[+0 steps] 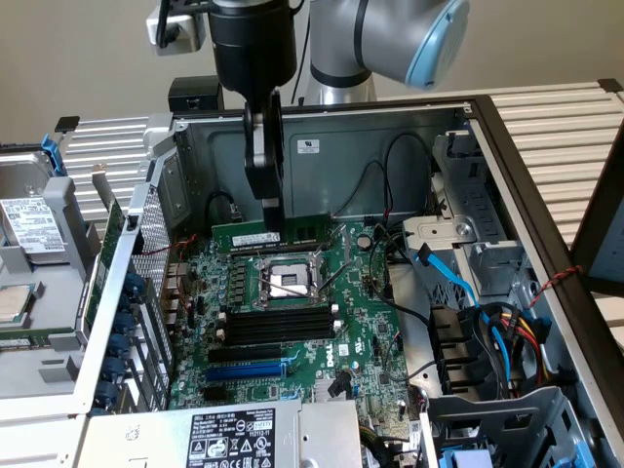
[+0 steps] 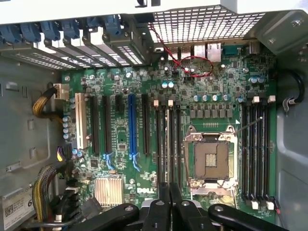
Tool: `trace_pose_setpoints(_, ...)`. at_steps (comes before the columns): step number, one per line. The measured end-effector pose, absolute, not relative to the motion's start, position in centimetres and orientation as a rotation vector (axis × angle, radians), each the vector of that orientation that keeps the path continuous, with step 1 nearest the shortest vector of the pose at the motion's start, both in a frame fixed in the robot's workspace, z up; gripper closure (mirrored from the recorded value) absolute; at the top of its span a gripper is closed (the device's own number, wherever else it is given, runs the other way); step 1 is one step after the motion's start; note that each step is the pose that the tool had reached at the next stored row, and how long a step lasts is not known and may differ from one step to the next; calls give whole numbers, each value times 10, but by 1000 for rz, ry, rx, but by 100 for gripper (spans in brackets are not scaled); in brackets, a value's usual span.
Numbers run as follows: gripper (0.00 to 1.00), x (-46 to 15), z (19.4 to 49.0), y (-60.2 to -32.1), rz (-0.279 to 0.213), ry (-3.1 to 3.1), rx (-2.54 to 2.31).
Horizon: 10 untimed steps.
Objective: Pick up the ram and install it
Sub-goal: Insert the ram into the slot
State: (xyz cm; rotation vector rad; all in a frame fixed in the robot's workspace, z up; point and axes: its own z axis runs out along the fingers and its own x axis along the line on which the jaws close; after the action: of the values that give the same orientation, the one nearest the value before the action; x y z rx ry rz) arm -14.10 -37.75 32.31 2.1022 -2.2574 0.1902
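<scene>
"DELL" stands in white on the green motherboard (image 2: pixel 144 190), just beside the finned heatsink (image 2: pixel 108 190) in the wrist view. In the exterior view, the power supply label (image 1: pixel 230 438) at the case's near edge carries dense print and marks too small to read. The same goes for the white sticker (image 1: pixel 310 146) on the case's far wall. The gripper (image 1: pixel 273 222) pinches the ram (image 1: pixel 244 235) by its top edge. The stick hangs level on its long edge with its white label strip facing the exterior camera, over the motherboard's far edge beyond the CPU socket (image 1: pixel 289 283). Whether it touches the board I cannot tell. The exterior view gives most of the ram's face. The wrist view instead gives the fingers (image 2: pixel 162 202) pressed nearly together, in line with the black slots (image 2: pixel 169 139) between the blue slot (image 2: pixel 132 125) and the socket.
</scene>
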Motion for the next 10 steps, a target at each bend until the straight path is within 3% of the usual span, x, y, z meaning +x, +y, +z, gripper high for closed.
trace_pose_setpoints(10, 88, -141, 309, -378, 196, -2254, 2099)
